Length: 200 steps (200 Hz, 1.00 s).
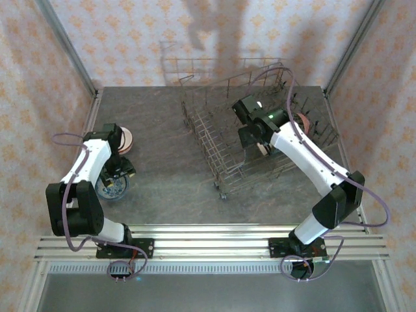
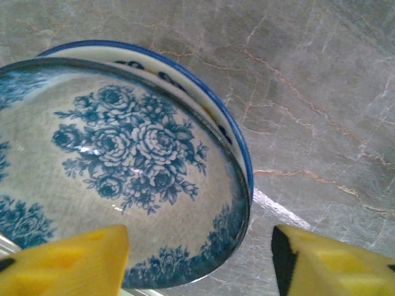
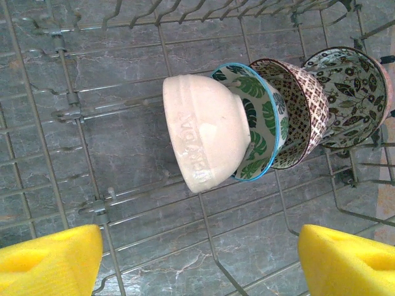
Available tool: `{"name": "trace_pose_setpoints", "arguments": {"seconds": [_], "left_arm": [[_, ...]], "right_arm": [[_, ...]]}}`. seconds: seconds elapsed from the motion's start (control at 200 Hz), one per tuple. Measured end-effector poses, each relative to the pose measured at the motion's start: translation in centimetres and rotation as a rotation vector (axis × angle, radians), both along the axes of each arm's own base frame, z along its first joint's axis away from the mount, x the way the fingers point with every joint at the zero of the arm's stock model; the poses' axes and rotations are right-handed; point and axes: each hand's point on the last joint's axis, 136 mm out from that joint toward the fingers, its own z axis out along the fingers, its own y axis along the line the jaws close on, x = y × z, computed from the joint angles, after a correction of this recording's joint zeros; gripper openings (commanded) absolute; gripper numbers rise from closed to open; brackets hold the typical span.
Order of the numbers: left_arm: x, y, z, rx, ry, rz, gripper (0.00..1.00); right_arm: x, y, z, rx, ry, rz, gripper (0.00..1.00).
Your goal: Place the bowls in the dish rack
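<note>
my left gripper [image 2: 200,253] hangs over the blue-white bowl [image 2: 136,160] near the left edge of the tabletop [image 2: 321,92]. its fingers are spread, one above the bowl's inside and the other outside the rim, with the rim between them and a gap showing on the outer side. they pinch nothing. this bowl sits nested in a second bowl with a blue rim [image 2: 185,74], which peeks out behind it. from above, a pinkish bowl [image 1: 125,138] lies just beyond my left arm, closer to the far left corner.

my right gripper [image 3: 200,259] hovers inside the dish rack [image 1: 214,123], which stands on the far right part of the tabletop. its fingers are wide apart and hold nothing. below it four bowls stand on edge in a tight row between the tines, each leaning into the next: a plain white bowl [image 3: 207,139], a green leaf bowl [image 3: 259,117], a brown-white bowl [image 3: 302,105] and a dark floral bowl [image 3: 345,92].
</note>
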Motion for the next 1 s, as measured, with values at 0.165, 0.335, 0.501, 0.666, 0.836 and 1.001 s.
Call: {"name": "trace_pose_setpoints", "arguments": {"seconds": [0.165,0.335,0.501,0.666,0.836,1.001], "left_arm": [[0.4,0.0,-0.3,-0.002,-0.007,-0.017,0.50],[0.7,0.0,-0.8,-0.006,0.003,-0.028,0.41],[0.7,0.0,-1.3,-0.012,0.023,-0.037,0.32],[1.0,-0.3,-1.4,-0.032,0.013,-0.045,0.19],[1.2,-0.6,-1.6,-0.050,0.011,-0.045,0.14],[1.2,-0.7,-1.4,-0.057,0.004,-0.045,0.11]], "right_arm": [[0.0,0.1,0.0,0.000,0.001,0.002,0.82],[0.0,0.2,-0.4,-0.006,0.009,0.002,0.82],[0.1,0.4,-0.7,-0.012,0.018,0.003,0.82],[0.1,0.4,-0.7,-0.011,0.017,0.005,0.82],[0.1,0.5,-0.4,-0.008,0.013,0.008,0.82],[0.2,0.7,0.1,-0.003,0.004,0.009,0.82]]}}
